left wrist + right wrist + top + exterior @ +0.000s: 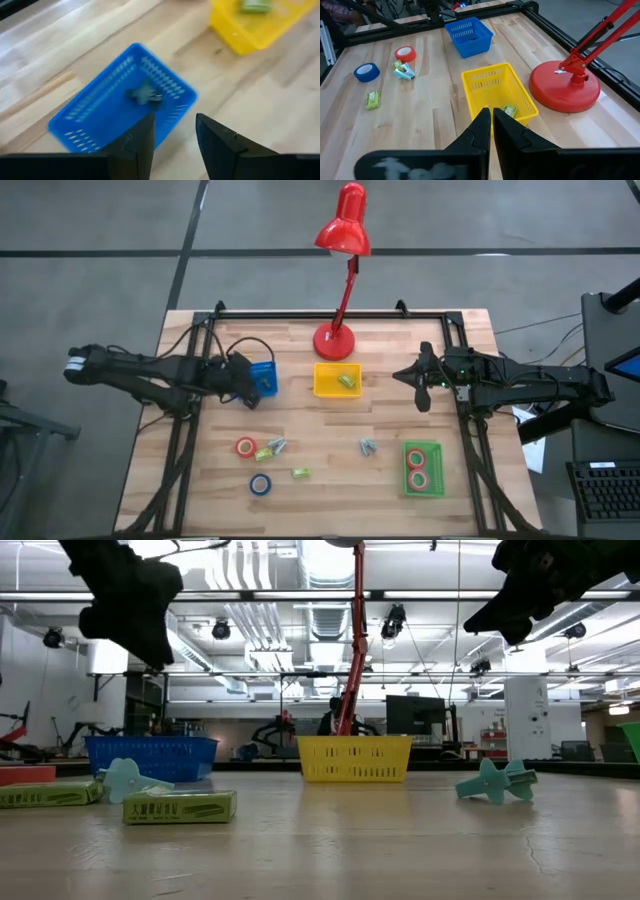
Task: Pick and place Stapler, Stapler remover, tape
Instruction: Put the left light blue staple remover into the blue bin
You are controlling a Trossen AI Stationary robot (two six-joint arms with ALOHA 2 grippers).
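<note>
While the left claw (172,142) is hovering over the blue bin (95,125), its fingers are standing apart, holding nothing. A staple remover (144,95) is lying inside that bin. The right claw (491,131) is hanging shut and empty to the right of the yellow bin (490,82).

Below the left gripper (174,145): blue bin (263,377), its mouth unobstructed, one stapler remover (144,94) on its floor. Ahead of the right gripper (491,131): yellow bin (492,92), and just beside it the red lamp base (564,91) with its slanted stem, blocking that flank. The yellow bin lies between the arms.

Wooden table (330,480) carries three bins, a red lamp (334,340), tape rolls, staplers, removers
</note>
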